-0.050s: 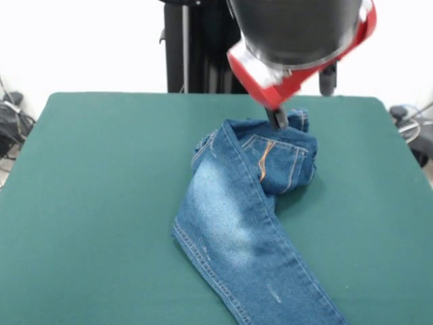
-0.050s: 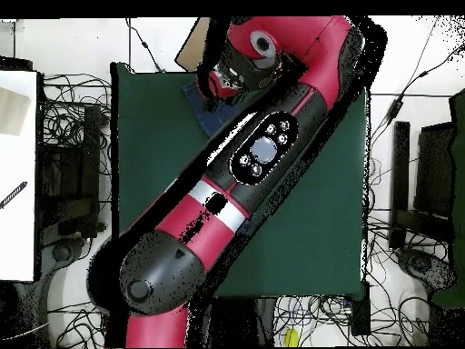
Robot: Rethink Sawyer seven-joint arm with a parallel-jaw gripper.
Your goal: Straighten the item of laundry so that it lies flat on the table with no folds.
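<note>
The item of laundry (image 1: 237, 217) is a pair of blue denim jeans, folded over itself at the middle of the table (image 1: 95, 176). One faded leg runs to the picture's bottom edge. The waist end, with an orange-stitched pocket, is bunched at the far side. My gripper (image 1: 277, 119) comes down from above and is still well above that bunched end. In the overhead view my arm covers most of the jeans; only a blue corner (image 2: 192, 97) shows on the green table (image 2: 150, 145), and the gripper is visible there.
Green cloth stretches wide to the left and right of the jeans. Cables and black equipment (image 2: 68, 173) lie on the floor around the table. A white surface (image 2: 18, 173) stands at the overhead view's left edge.
</note>
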